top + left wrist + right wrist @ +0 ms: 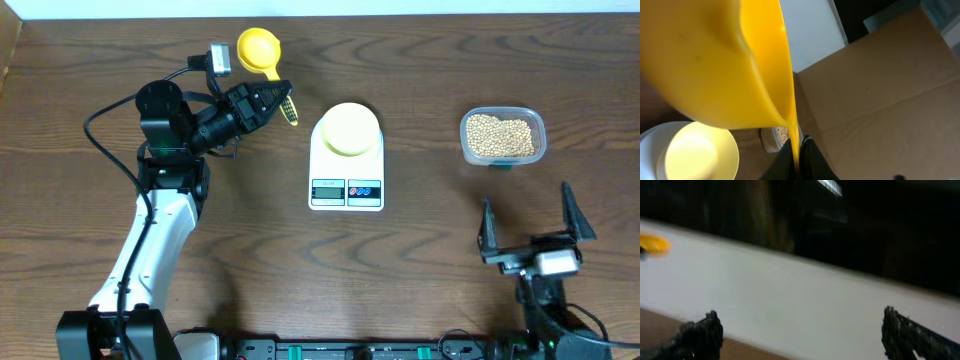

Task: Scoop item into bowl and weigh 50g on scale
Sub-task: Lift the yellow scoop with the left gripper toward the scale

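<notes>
Your left tool (275, 95) clenched on handle of yellow scoop (258, 50); scoop cup points toward far edge of bench (420, 260), left of scale (346, 190). Bowl (347, 130) sits on scale platform. Beans (500, 135) lie in clear tub (540, 125), right of scale, apart from it. Your right tool (535, 222) released, fingers spread wide, nearer you than tub.

Bright yellow scoop (259, 50); pale yellow bowl (348, 130); white scale (320, 160), buttons (365, 189) possibly red and blue; beige-tan beans (500, 135) in clear tub (503, 110); dark brown wood-grain table (400, 280).
</notes>
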`<state>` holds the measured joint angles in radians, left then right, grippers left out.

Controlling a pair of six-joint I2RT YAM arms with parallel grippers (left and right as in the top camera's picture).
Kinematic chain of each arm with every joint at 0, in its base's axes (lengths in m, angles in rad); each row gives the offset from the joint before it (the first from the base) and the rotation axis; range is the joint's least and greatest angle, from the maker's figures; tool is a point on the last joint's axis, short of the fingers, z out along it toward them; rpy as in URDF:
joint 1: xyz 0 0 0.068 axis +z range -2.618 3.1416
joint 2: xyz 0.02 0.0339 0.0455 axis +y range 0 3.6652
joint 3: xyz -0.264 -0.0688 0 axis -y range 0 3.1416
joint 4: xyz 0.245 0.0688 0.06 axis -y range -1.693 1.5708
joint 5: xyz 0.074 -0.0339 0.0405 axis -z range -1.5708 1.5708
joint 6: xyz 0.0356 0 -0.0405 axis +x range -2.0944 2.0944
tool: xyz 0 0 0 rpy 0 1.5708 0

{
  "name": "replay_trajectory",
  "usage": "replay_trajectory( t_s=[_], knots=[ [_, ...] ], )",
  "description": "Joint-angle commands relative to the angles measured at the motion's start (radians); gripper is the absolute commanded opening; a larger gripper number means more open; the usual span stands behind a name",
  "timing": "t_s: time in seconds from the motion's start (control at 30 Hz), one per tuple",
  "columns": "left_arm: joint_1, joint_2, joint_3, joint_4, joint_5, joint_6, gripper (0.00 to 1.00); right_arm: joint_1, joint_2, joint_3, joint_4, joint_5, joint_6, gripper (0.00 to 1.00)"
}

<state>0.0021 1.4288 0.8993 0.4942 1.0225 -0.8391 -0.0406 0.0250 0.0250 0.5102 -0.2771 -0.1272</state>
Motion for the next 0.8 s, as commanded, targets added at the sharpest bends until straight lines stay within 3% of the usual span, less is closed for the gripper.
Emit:
replay_trajectory(
  t_s=[0.0,0.23,0.3,0.4,0.53,0.67,0.77],
  knots=[
    [-0.019,-0.013,0.022,0.010,-0.011,-0.001,0.07,0.007,0.068,0.099,-0.033,-0.055,0.039,0.99],
    [-0.122,-0.013,0.022,0.029,-0.116,-0.005,0.07,0.007,0.461,0.538,-0.427,-0.230,0.057,0.99],
    [-0.146,-0.013,0.022,0.050,-0.138,-0.009,0.07,0.007,0.560,0.611,-0.448,-0.296,0.089,0.99],
    [-0.183,-0.013,0.022,0.134,-0.144,-0.013,0.07,0.007,0.681,0.657,-0.379,-0.380,0.180,0.99],
    [-0.230,-0.013,0.022,0.289,-0.145,-0.013,0.07,0.007,0.810,0.658,-0.161,-0.509,0.365,0.99],
    [-0.257,-0.013,0.022,0.359,-0.153,-0.013,0.07,0.008,0.900,0.658,-0.023,-0.739,0.744,0.99],
    [-0.264,-0.013,0.022,0.357,-0.180,-0.026,0.07,0.029,0.961,0.658,0.113,-0.681,0.980,0.96]
  ],
)
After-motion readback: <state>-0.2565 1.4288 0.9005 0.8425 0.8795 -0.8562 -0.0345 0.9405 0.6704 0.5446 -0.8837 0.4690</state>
